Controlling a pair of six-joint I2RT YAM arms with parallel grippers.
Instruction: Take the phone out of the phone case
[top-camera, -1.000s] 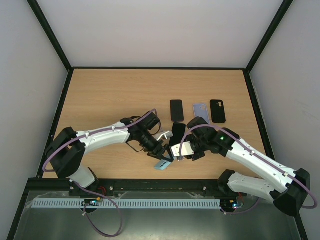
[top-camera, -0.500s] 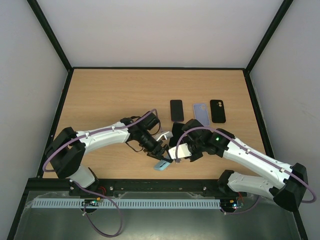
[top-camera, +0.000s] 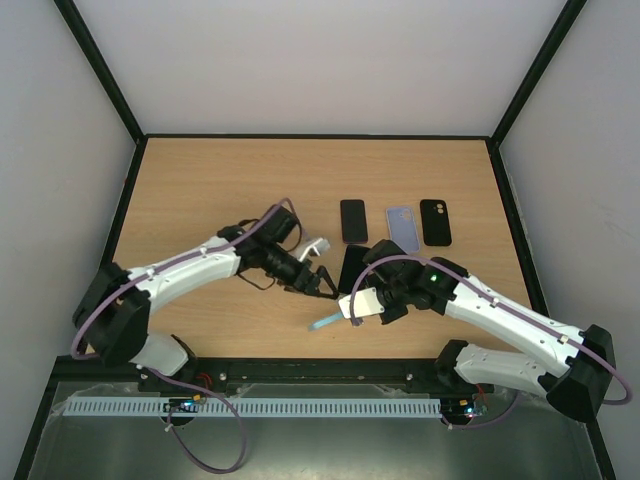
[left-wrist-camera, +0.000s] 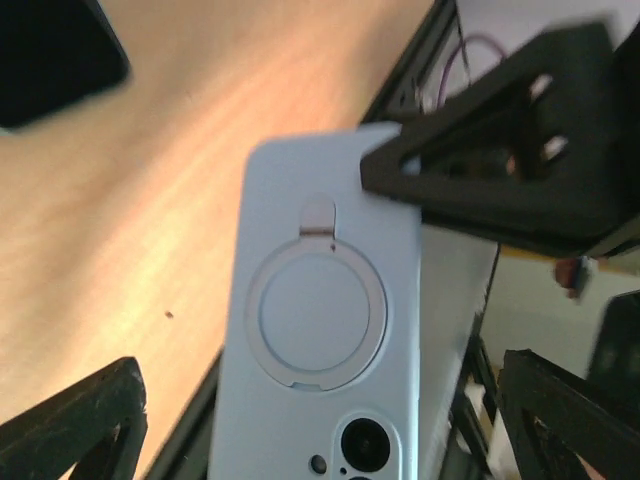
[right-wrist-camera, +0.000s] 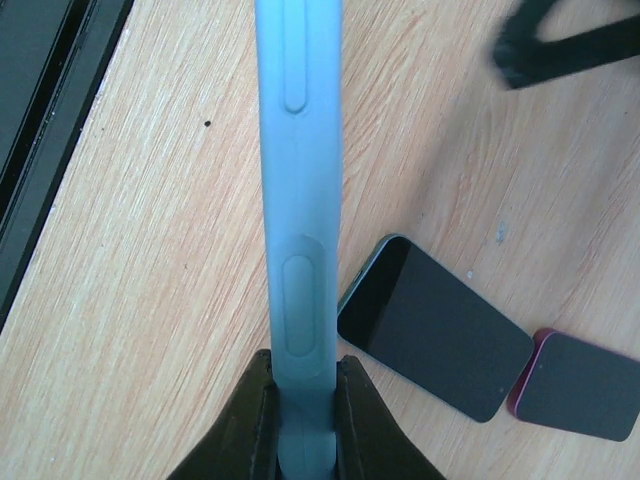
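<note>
My right gripper (top-camera: 352, 308) is shut on one end of a light-blue phone case (top-camera: 325, 323) and holds it edge-on well above the table near the front edge; its fingers pinch the case (right-wrist-camera: 300, 200) in the right wrist view. The left wrist view shows the case's back (left-wrist-camera: 320, 330) with a ring and a dark camera opening. A black phone (top-camera: 353, 266) lies flat on the wood beside the case, also seen in the right wrist view (right-wrist-camera: 435, 340). My left gripper (top-camera: 322, 284) is open and empty, just behind the case, not touching it.
Behind the grippers lie three things in a row: a black phone (top-camera: 352, 220), a lilac case (top-camera: 402, 228) and a black case (top-camera: 435, 222). A dark-red-edged phone (right-wrist-camera: 578, 388) shows at the right wrist view's corner. The table's black front rail (top-camera: 300, 370) is close.
My left gripper has pulled back up and to the left, away from the case. The right gripper has shut on the case. The black phone now lies flat.
</note>
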